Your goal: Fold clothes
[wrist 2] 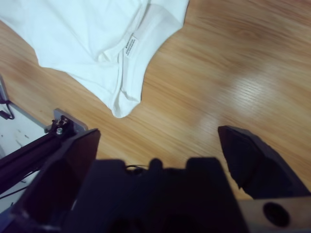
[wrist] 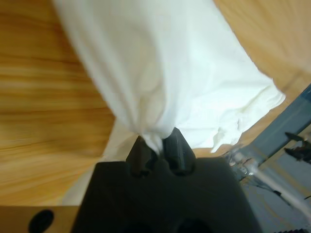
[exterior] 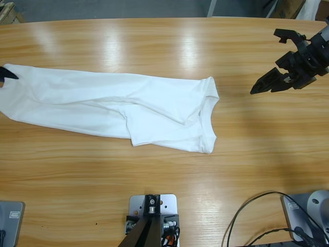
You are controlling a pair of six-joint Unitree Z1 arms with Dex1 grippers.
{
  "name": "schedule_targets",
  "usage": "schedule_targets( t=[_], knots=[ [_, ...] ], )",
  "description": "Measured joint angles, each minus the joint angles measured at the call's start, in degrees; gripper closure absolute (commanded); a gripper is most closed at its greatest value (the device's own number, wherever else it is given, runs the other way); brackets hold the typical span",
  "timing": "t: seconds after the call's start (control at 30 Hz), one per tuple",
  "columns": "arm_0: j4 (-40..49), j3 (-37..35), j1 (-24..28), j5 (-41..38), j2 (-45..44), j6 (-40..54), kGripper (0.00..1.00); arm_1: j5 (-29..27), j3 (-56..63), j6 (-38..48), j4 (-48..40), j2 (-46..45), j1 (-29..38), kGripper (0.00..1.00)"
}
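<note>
T-shirt: the white T-shirt (exterior: 118,110) lies on the wooden tabletop (exterior: 169,46), folded lengthwise into a long narrow band that fills the left half of the high view.
Long axis: it runs from 9 o'clock toward 3 o'clock, tilted a little toward 4; the collar end points to 3 o'clock, the other end reaches the picture's 9 o'clock edge.
Collar: the neck opening (exterior: 205,110) sits at the 3 o'clock end, and in the right wrist view a small white neck label (wrist 2: 131,45) shows inside it.
Left pincer: the left pincer (wrist: 158,155) is clamped on a bunched fold of the shirt's 9 o'clock end — cloth wells up from between its two black tips. In the high view only a black tip shows at the 9 o'clock edge, touching the cloth.
Right pincer: the right pincer (exterior: 270,82) hangs over bare wood at about 2 o'clock, its jaws apart and holding nothing; it points toward 9 o'clock, at the collar end, and stands well apart from it.
Between pincer and collar: only bare, glossy wood with light glare.
Around: black cables (exterior: 257,216) curl at about 5 o'clock, near the table's front edge — well apart from the shirt.
</note>
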Motion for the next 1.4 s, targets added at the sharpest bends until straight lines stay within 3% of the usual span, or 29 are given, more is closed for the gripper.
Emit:
schedule_targets(
  t=[0.67,1.0,1.4],
  knots=[
    [5.1,-6.1,-21.8,-3.4,-8.0,-4.4,1.0,0.1,0.0,1.1,0.0,0.0,0.1,0.0],
    [6.8,-7.7,-28.3,-4.8,-10.1,-6.9,1.0,0.1,0.0,1.2,0.0,0.0,0.2,0.0],
    [8.4,-15.0,-38.2,-5.6,-9.6,-10.8,1.0,0.1,0.2,1.5,0.0,0.0,0.2,0.0]
  ],
)
